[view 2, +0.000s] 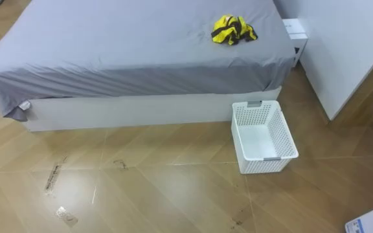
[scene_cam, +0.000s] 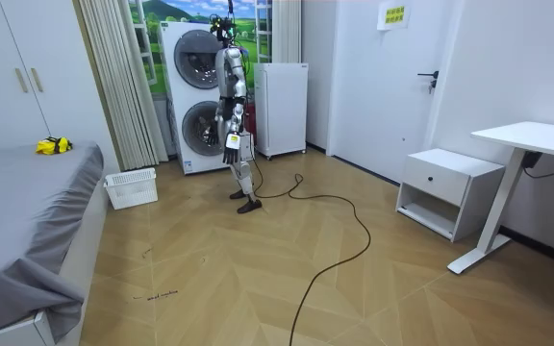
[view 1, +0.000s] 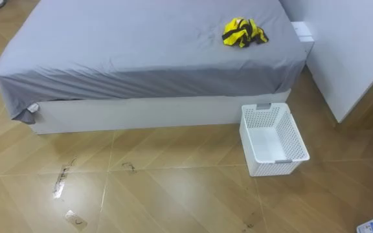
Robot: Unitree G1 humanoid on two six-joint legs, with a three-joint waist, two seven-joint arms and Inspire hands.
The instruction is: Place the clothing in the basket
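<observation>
Empty basket [view 1: 272,140] in the walking path
The clothes [view 1: 243,32] lie at 1 o'clock on the bed [view 1: 141,45], the basket at 4 o'clock just beside it; the left hand [scene_cam: 231,144] is open; stepping in could kick the light basket askew.

Slim silver-grey humanoid frame, dark head and feet, long black cable at its heels.

Upright — arms hang down, left hand [scene_cam: 231,143] beside hip.
</observation>
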